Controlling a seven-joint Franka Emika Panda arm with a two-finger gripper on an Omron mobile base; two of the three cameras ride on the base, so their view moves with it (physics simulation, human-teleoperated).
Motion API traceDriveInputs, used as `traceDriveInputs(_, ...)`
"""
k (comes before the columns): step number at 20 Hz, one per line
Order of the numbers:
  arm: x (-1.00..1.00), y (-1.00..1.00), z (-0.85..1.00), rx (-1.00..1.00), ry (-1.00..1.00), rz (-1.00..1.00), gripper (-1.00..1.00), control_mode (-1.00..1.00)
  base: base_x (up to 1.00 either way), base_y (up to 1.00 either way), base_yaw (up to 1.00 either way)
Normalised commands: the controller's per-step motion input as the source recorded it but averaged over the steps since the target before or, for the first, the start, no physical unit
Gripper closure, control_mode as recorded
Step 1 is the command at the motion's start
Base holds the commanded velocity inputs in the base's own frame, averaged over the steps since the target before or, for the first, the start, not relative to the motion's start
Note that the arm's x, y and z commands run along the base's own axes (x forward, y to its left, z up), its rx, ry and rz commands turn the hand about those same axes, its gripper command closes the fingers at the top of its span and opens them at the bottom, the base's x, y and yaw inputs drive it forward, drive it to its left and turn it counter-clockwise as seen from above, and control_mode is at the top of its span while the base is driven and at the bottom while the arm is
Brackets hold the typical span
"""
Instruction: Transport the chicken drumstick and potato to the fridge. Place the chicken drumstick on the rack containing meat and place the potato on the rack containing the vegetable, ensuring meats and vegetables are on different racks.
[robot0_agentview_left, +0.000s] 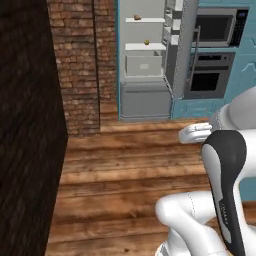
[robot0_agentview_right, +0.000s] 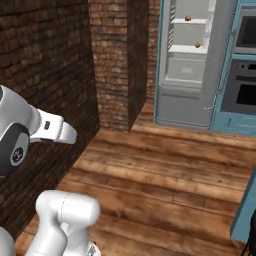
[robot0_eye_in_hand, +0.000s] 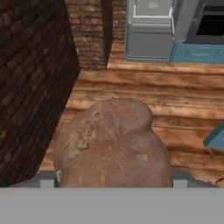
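Note:
A large lumpy brown potato (robot0_eye_in_hand: 111, 144) sits between the fingertips (robot0_eye_in_hand: 48, 179) of my gripper (robot0_eye_in_hand: 114, 180), which is shut on it and holds it above the wooden floor. Ahead stands the fridge (robot0_agentview_left: 145, 95) with its door (robot0_agentview_left: 182, 45) swung open. Its upper white rack (robot0_agentview_left: 150, 20) carries the small orange-yellow meat (robot0_agentview_left: 137, 18), also seen as the meat (robot0_agentview_right: 188, 18). The lower rack (robot0_agentview_left: 135, 46) carries the yellow vegetable (robot0_agentview_left: 146, 42), also seen as the vegetable (robot0_agentview_right: 197, 45). The chicken drumstick is out of view.
A dark brick wall (robot0_agentview_left: 25, 125) runs close along the left, and a brick pillar (robot0_agentview_left: 80, 65) stands beside the fridge. An oven (robot0_agentview_left: 210, 80) and microwave (robot0_agentview_left: 215, 27) are right of the fridge. A teal cabinet corner (robot0_agentview_right: 245, 210) juts in at the right. Wooden floor (robot0_agentview_left: 125, 165) lies between.

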Motion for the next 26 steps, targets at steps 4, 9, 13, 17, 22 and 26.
traceDriveInputs(4,0.00,0.00,0.00,0.00,0.00,0.00,1.00,1.00,1.00,1.00,-0.52)
traceDriveInputs(9,0.00,0.00,0.00,0.00,0.00,0.00,1.00,1.00,1.00,0.82,-0.32)
traceDriveInputs(13,0.00,0.00,0.00,0.00,0.00,0.00,1.00,1.00,1.00,0.20,-0.25)
traceDriveInputs(17,0.00,0.00,0.00,0.00,0.00,0.00,1.00,1.00,1.00,-0.01,-0.16)
traceDriveInputs(22,0.00,0.00,0.00,0.00,0.00,0.00,1.00,1.00,1.00,0.00,-0.14)
traceDriveInputs(26,0.00,0.00,0.00,0.00,0.00,0.00,1.00,1.00,1.00,-0.05,-0.12)
